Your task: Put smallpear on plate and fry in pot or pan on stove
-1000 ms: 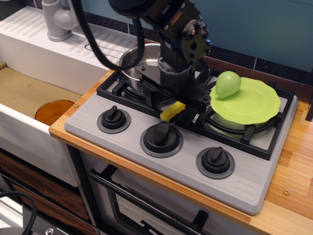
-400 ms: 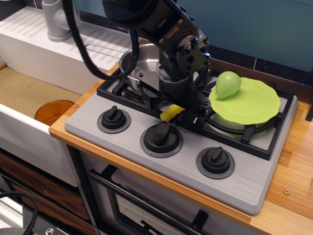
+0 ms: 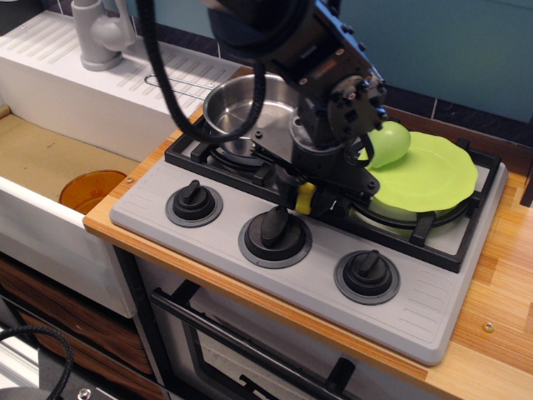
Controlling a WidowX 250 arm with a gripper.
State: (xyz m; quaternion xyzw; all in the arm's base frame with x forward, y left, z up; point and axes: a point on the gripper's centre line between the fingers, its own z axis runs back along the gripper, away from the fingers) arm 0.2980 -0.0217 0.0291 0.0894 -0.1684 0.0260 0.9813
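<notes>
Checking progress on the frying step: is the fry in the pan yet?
No; the fry sits between the jaws of the gripper at the stove's front grate, while the pan behind holds nothing.

Place: toy kitchen set
Cooker: grey stove [image 3: 275,275] with black grates and three knobs, oven door below
Washing-up: white sink [image 3: 50,179] with grey tap [image 3: 98,33]
Surface: wooden worktop [image 3: 500,308]
Wall: teal, dark tile strip

No legible text, labels, brands or numbers anywhere: stove [image 3: 416,308], knobs, pan, plate and arm all unmarked.
</notes>
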